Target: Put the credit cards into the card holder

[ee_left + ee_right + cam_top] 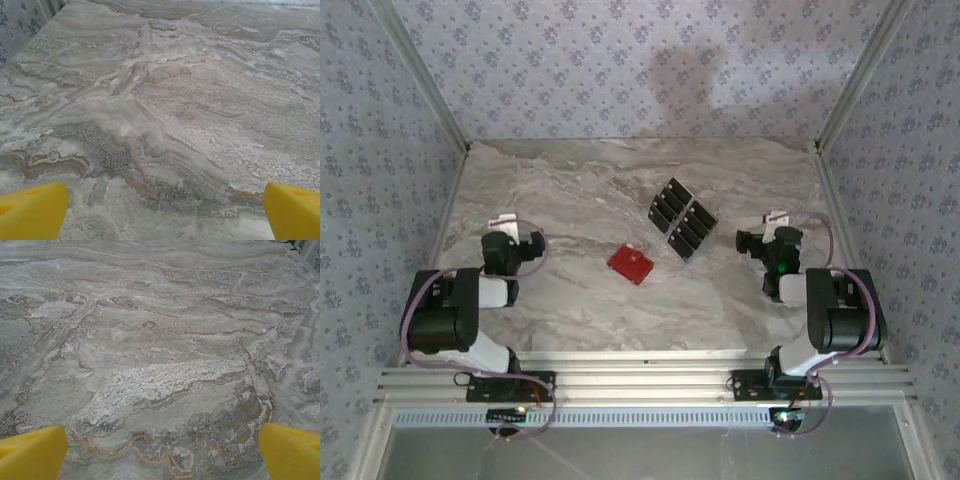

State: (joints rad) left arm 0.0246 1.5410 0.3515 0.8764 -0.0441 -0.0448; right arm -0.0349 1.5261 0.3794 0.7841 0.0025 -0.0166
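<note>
Well, the left tool hangs low over bare tabletop with its yellow fingers wide apart and nothing between them. The right tool is spread just the same. Between the two arms lies the wallet, red side up. The cards lie in two rows near it, farther back and to the right, not touching it.

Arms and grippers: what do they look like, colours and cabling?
The left arm and right arm have black joint housings, white links and purplish cables looping alongside. A green light glows near the right wrist. The left gripper and right gripper have yellow fingers.
</note>
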